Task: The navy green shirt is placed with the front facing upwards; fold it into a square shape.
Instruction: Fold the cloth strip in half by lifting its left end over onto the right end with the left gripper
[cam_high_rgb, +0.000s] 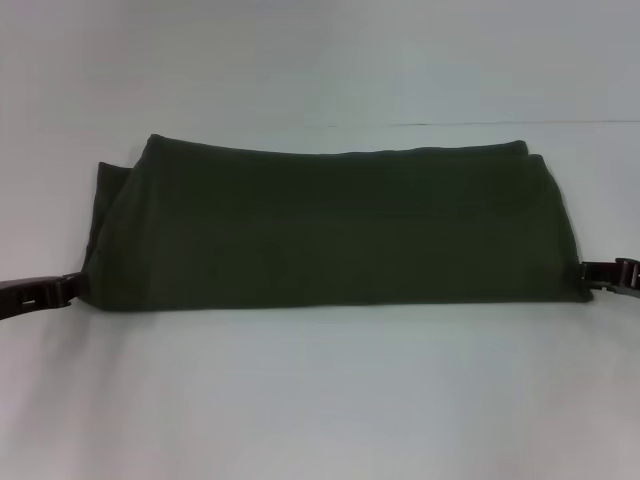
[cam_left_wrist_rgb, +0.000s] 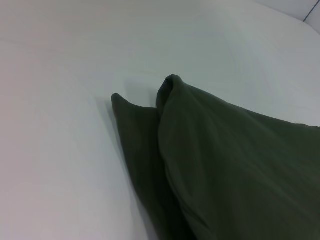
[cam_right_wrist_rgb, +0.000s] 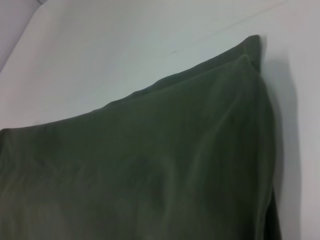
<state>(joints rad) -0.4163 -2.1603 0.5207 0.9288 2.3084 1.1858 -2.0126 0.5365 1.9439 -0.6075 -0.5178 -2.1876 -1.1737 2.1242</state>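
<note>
Left gripper (cam_high_rgb: 70, 287) pinches the near left corner of the navy green shirt (cam_high_rgb: 330, 225); right gripper (cam_high_rgb: 590, 275) is closing on its near right corner. The shirt, folded into a wide band, lies mid-bench (cam_high_rgb: 320, 400)

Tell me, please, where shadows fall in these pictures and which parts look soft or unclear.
Head view: the shirt looks soft, its folds hard to see; left pincer and right pincer sit at its near corners. Left wrist view: a faint shadow lies on the table beside the cloth. Right wrist view: a shadow runs along the shirt's edge.
</note>
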